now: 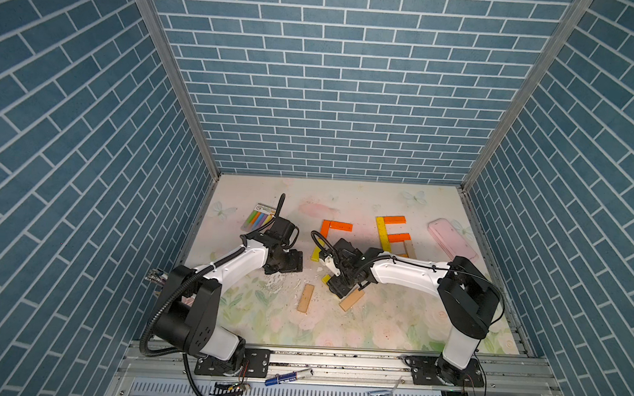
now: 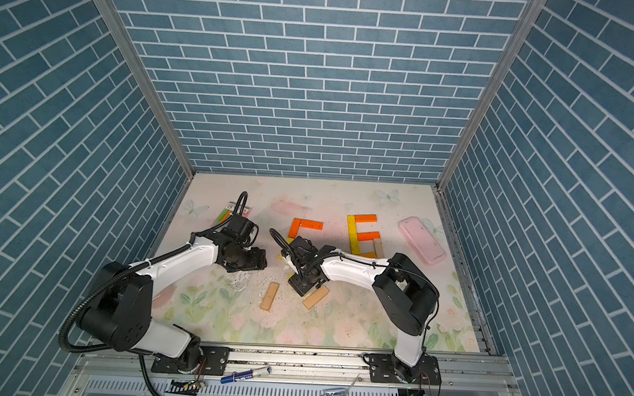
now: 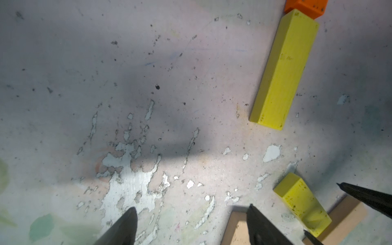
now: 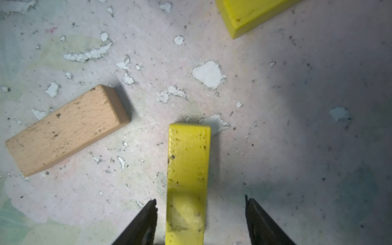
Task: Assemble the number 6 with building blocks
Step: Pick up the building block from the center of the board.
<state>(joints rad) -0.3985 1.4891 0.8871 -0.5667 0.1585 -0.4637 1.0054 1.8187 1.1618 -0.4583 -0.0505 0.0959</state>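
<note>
Two grippers hover over the floral tabletop [image 1: 394, 322]: the left gripper [image 3: 192, 210] spread and empty, the right gripper [image 4: 200, 198] spread astride a yellow block [image 4: 187, 165], not clamping it. A tan block [image 4: 65, 129] lies near it, orange blocks [image 1: 338, 226] farther back.

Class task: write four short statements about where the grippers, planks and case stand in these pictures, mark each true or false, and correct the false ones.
1. The right gripper has its jaws on either side of a yellow rectangular wooden plank. True.
2. The left gripper grips a plank too. False: it is open and holds nothing.
3. Two plain tan rectangular wooden planks lie apart from each other. True.
4. The pink rounded case lies beside the left gripper. False: it lies far off on the right gripper's side.
</note>
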